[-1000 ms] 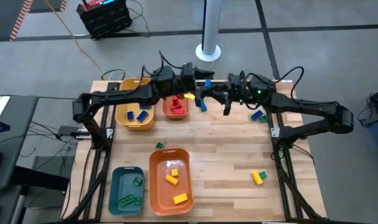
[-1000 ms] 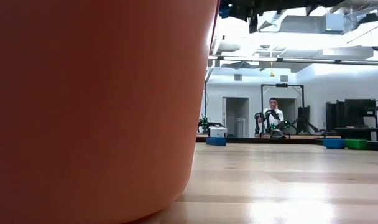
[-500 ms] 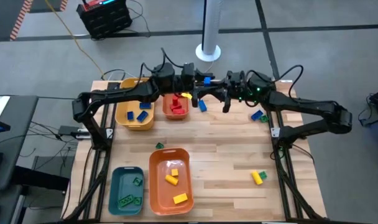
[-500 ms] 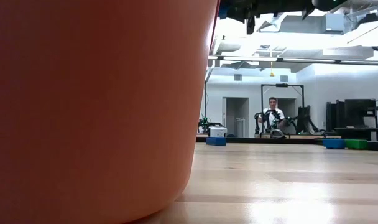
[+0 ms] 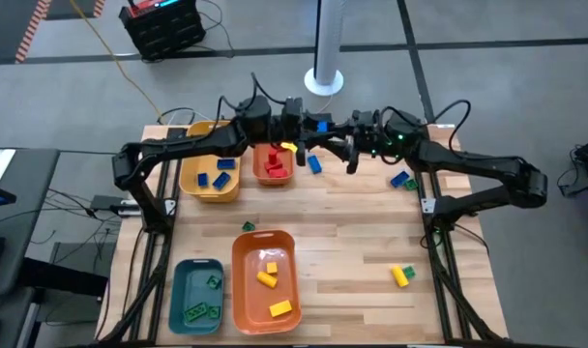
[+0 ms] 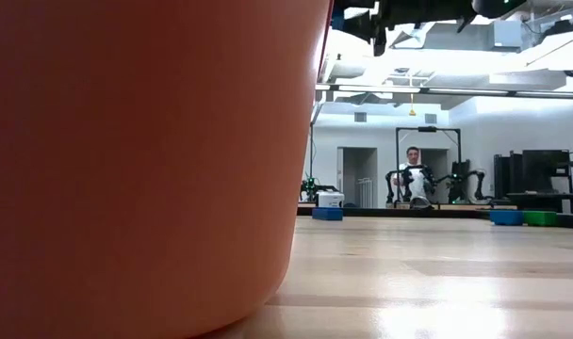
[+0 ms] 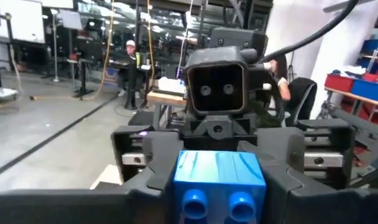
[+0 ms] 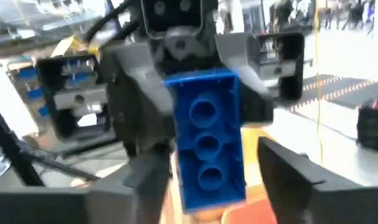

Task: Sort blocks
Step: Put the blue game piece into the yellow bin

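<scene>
A blue block (image 5: 321,126) hangs in the air above the table's far edge, between my two grippers, which face each other. My left gripper (image 7: 220,190) comes in level from the table's left and is shut on it. My right gripper (image 8: 211,183) comes in level from the right. Its fingers stand open on either side of the same block (image 8: 207,143), with a gap on each side. Below lies another blue block (image 5: 314,164). My left gripper pinches the blue block by two opposite sides (image 7: 179,177) between its two fingers (image 7: 148,186). The fingers come at it level, from the table's left. The block is lifted clear of the table and the bins.
A yellow bin (image 5: 192,179) with blue blocks and a small red bin (image 5: 273,176) stand at the far left. A large orange bin (image 5: 244,280) and a teal bin (image 5: 181,290) stand near the front. Loose blocks lie on the right (image 5: 402,180) (image 5: 400,275). A person sits far behind the table.
The blue block has stayed lifted at the same place between the two grippers. My left gripper has turned a little toward it.
</scene>
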